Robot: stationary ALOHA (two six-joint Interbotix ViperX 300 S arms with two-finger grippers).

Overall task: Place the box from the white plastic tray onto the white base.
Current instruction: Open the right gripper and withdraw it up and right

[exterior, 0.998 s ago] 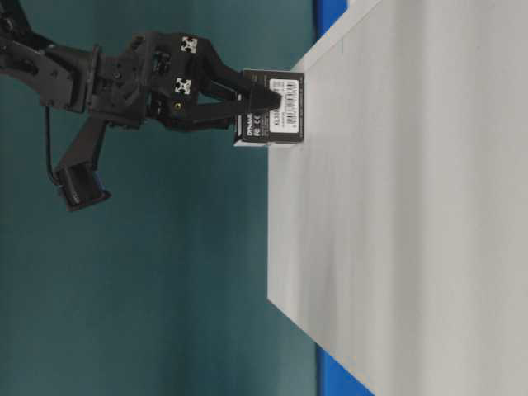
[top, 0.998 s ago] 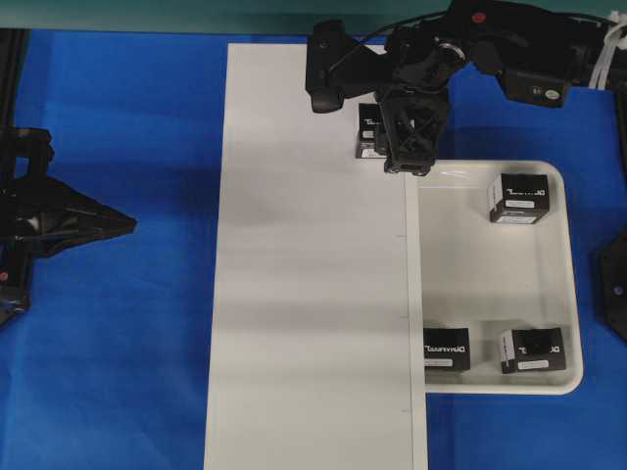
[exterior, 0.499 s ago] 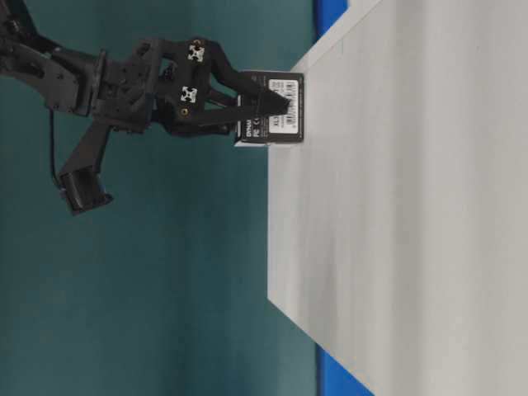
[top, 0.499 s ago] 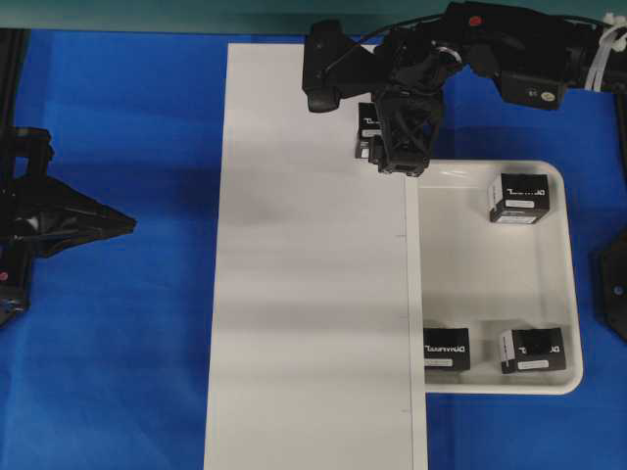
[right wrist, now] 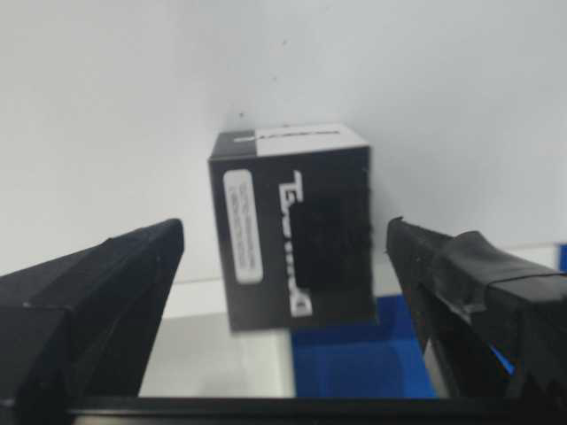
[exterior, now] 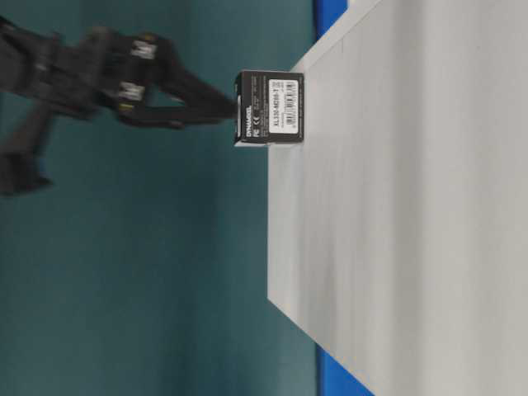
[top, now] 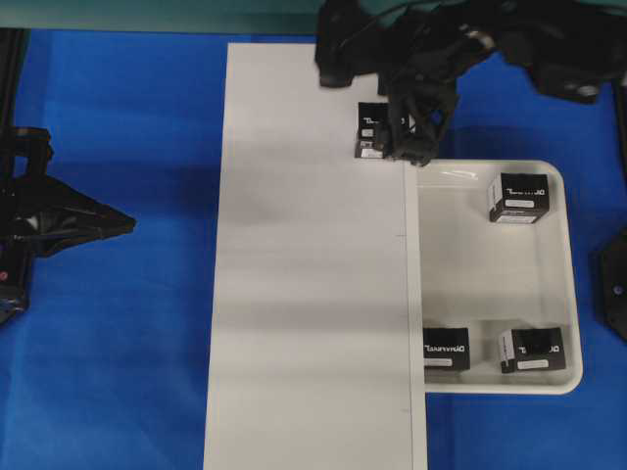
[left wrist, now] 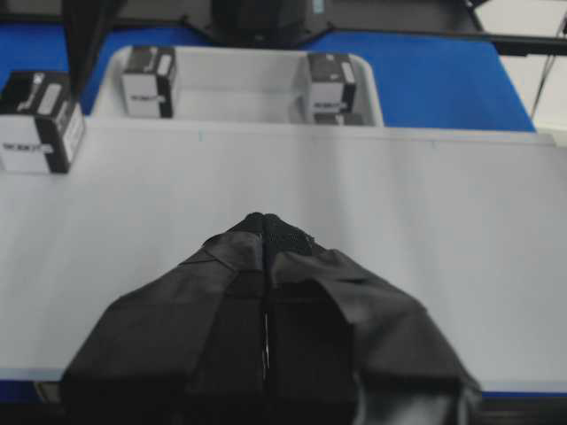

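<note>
The box (top: 371, 131) stands on the white base (top: 310, 294) at its right long edge, next to the corner nearest the white plastic tray (top: 554, 284). In the right wrist view one corner of the box overhangs the base's edge above blue cloth. The right gripper (top: 415, 132) is released: its fingers (right wrist: 89, 292) are spread to either side of the box without touching it. The left gripper (left wrist: 265, 232) is clenched on nothing, off the base's opposite long edge.

Three more black boxes (top: 520, 198) sit in the tray: one near a far corner, two along the near rim. The side label in the table-level view reads "DYNAMIXEL" with a barcode; smaller print is illegible.
</note>
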